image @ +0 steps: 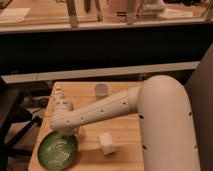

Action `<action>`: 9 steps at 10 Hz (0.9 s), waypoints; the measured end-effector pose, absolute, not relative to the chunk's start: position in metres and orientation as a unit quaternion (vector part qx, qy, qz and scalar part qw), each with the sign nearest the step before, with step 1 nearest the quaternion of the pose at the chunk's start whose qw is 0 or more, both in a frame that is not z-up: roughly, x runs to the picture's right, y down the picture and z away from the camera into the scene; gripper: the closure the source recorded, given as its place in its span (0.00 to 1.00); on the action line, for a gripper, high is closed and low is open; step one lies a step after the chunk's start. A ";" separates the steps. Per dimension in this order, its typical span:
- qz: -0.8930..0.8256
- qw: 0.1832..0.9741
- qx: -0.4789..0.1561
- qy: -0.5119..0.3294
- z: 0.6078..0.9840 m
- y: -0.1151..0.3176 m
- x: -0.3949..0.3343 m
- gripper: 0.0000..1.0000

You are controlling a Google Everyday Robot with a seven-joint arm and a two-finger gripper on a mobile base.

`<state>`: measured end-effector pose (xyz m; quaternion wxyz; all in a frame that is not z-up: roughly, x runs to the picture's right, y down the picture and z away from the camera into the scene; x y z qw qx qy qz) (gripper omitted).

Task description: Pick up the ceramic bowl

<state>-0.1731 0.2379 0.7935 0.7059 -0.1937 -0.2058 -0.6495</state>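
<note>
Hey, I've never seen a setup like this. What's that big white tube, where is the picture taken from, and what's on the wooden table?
The white tube is a robot arm. The single camera looks down past its bulky shoulder. Its gripper, at the arm's far end, hangs over the far rim of the green ceramic bowl, which lies on the wooden table, not lifted. Also there: a small pale cup, a white block, and a small white item I can't identify.
</note>
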 end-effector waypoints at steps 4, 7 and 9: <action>-0.652 0.705 -0.194 -0.200 0.789 0.228 -0.165 0.75; -0.653 0.705 -0.189 -0.200 0.782 0.214 -0.163 0.98; -0.654 0.707 -0.187 -0.195 0.778 0.204 -0.156 0.99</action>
